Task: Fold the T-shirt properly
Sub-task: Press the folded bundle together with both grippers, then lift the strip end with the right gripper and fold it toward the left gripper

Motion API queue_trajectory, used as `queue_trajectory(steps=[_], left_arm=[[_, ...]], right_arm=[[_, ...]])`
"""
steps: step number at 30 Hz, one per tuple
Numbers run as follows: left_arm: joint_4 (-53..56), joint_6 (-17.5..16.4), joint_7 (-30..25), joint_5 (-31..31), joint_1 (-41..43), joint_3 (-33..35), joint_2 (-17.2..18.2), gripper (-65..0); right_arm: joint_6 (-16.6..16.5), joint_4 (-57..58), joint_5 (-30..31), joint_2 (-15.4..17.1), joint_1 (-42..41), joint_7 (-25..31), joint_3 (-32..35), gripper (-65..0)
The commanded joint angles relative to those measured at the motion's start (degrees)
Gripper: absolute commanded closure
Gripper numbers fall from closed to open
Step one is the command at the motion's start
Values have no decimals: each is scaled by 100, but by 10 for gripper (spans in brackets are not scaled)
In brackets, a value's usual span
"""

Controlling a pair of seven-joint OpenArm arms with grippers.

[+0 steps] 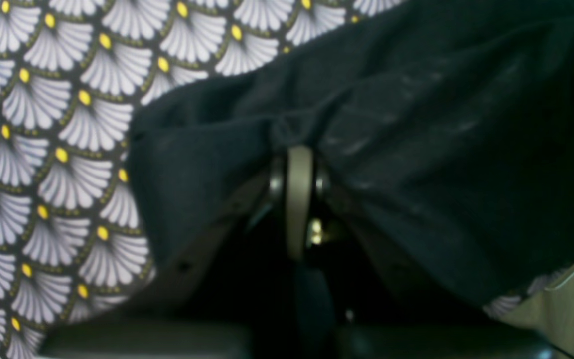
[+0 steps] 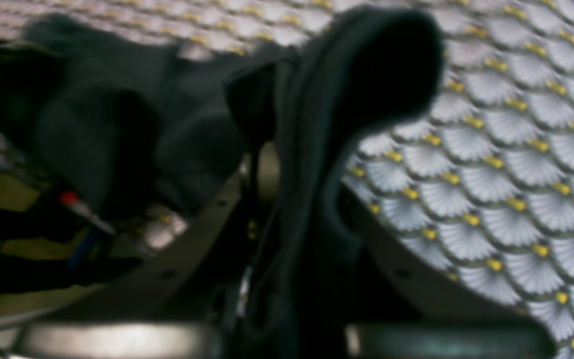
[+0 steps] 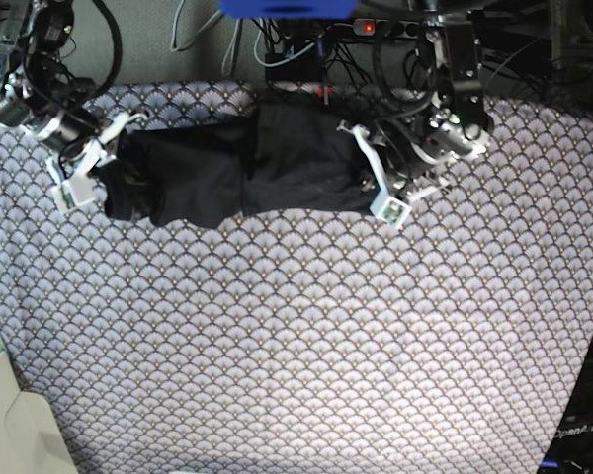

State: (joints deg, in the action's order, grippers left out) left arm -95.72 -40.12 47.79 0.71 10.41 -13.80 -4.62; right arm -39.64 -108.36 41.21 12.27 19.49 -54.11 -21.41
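Note:
The black T-shirt [image 3: 227, 173] lies bunched into a long band across the far part of the table, stretched between my two grippers. My left gripper [image 3: 368, 180] holds its end on the base view's right. In the left wrist view the fingers [image 1: 298, 149] are shut on a gathered fold of the T-shirt [image 1: 441, 124]. My right gripper [image 3: 109, 170] is at the other end. The blurred right wrist view shows its fingertips [image 2: 262, 159] close together, with the T-shirt [image 2: 192, 124] pinched between them and draped over one side.
The scallop-print tablecloth [image 3: 296, 336] covers the whole table. Cables and a power strip [image 3: 306, 49] crowd the space behind the far edge. A pale surface [image 3: 10, 425] lies past the table's left edge, and dark equipment [image 3: 583, 425] stands at the lower right.

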Motion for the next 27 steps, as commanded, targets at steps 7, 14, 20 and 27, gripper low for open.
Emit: queue_trajectory(steps=[7,14,20,27], left_arm=[[-85,12,-89,56,-316,-901,1,0],[-67,12,210,56,-483,-1903,71,0],[-76,12,254,56,-510,-2035,194,0],[-173,12,254,65,-501,-2061,203,0]], right_arm=[[-36,-123,129,-177,-28,-53,352,0],[-36,-123,129,-361,-239,-264,616,0],[-36,-123,129,-361,-247,-238,624,0],[-36,-272,121,-361,-388,-317,642,-1]])
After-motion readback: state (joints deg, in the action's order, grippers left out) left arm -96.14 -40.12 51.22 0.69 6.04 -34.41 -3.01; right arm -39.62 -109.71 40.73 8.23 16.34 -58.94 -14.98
